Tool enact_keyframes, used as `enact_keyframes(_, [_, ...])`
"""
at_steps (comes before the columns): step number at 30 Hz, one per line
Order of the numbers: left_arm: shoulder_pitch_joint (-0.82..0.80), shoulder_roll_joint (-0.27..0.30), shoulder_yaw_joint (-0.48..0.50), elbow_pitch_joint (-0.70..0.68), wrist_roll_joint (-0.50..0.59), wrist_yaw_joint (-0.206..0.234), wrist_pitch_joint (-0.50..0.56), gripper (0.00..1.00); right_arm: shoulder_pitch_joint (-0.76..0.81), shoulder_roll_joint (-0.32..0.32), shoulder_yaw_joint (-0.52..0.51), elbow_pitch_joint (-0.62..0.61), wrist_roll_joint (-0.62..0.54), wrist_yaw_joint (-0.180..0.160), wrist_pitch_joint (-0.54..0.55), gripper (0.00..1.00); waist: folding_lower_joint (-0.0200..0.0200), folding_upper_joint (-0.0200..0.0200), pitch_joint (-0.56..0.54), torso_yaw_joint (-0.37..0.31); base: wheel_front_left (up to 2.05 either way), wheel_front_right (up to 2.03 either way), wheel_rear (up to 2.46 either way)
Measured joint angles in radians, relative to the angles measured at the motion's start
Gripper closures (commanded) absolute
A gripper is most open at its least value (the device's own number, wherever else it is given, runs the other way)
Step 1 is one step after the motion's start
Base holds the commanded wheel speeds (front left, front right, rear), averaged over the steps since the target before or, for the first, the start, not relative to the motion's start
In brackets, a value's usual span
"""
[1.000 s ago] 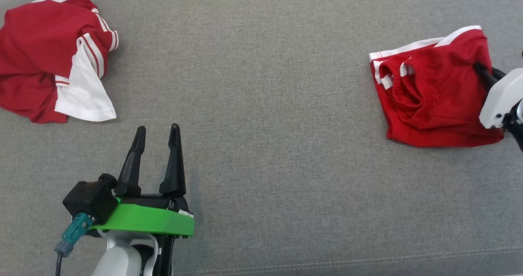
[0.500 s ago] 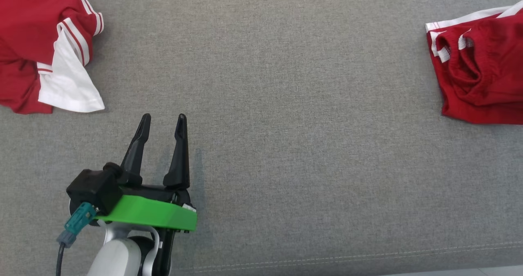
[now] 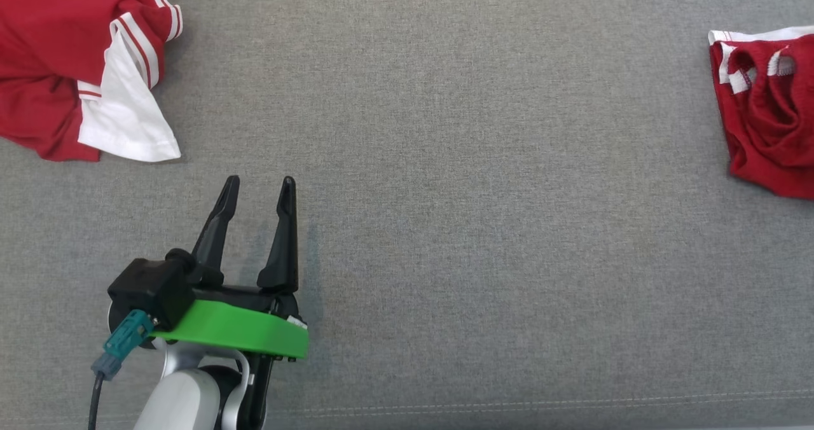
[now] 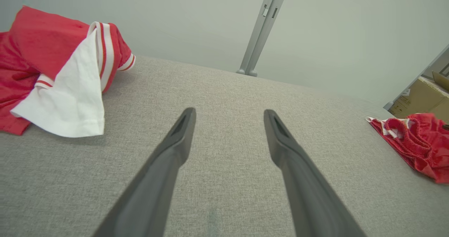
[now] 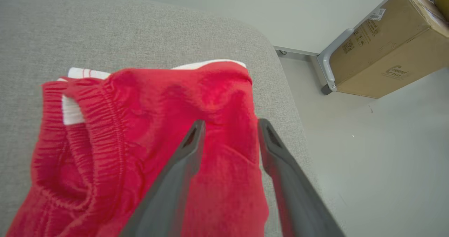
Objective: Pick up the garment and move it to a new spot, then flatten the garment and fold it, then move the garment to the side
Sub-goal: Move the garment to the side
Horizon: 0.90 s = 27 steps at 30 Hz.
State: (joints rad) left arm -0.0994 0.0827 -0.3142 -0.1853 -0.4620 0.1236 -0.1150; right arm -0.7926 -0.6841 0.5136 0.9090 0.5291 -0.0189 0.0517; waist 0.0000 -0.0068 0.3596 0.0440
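My right hand (image 5: 231, 122), fingers parted, hangs over the red elastic-waisted shorts (image 5: 115, 142), set aside at the edge of the grey fabric bench (image 3: 445, 194); my left hand (image 3: 261, 180), also spread, hovers near the crumpled red-and-white jersey (image 3: 57, 55).

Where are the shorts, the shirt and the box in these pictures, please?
shorts (image 5: 136, 149), right wrist view, red cloth beside the waistband.
shirt (image 3: 63, 48), head view, its red body.
box (image 5: 386, 47), right wrist view, its printed side.

Your head view: steeply down on grey worktop (image 3: 483, 163). Your left wrist view: low, skimming toward far wall (image 4: 175, 26). Right wrist view: close over red shorts (image 5: 140, 142), which all three share.
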Motion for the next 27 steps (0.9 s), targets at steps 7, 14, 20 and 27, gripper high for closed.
enact_keyframes(7, [0.000, -0.001, 0.020, -0.009, 0.001, 0.000, 0.000, 0.00, 0.008, 0.029, -0.013, 0.043, 0.017, -0.027, -0.008, 0.00, 0.0000, 0.0000, -0.003, -0.005, 0.00, 0.00, 0.00])
enact_keyframes(14, [0.000, -0.001, 0.029, -0.005, 0.001, 0.000, -0.002, 0.00, 0.008, 0.072, -0.014, 0.027, 0.019, -0.026, -0.079, 0.00, 0.0000, 0.0000, -0.021, -0.031, 0.00, 0.00, 0.00])
enact_keyframes(20, [0.000, -0.004, 0.033, 0.024, -0.007, 0.000, -0.016, 0.00, -0.005, 0.116, -0.011, -0.028, 0.017, -0.021, -0.164, 0.00, 0.0000, 0.0000, -0.060, -0.056, 0.00, 0.00, 0.00])
enact_keyframes(27, [-0.002, -0.008, 0.040, 0.082, -0.025, 0.000, -0.044, 0.00, -0.006, 0.197, -0.021, -0.083, 0.026, -0.022, -0.272, 0.00, 0.0000, 0.0000, -0.129, -0.088, 0.00, 0.00, 0.00])
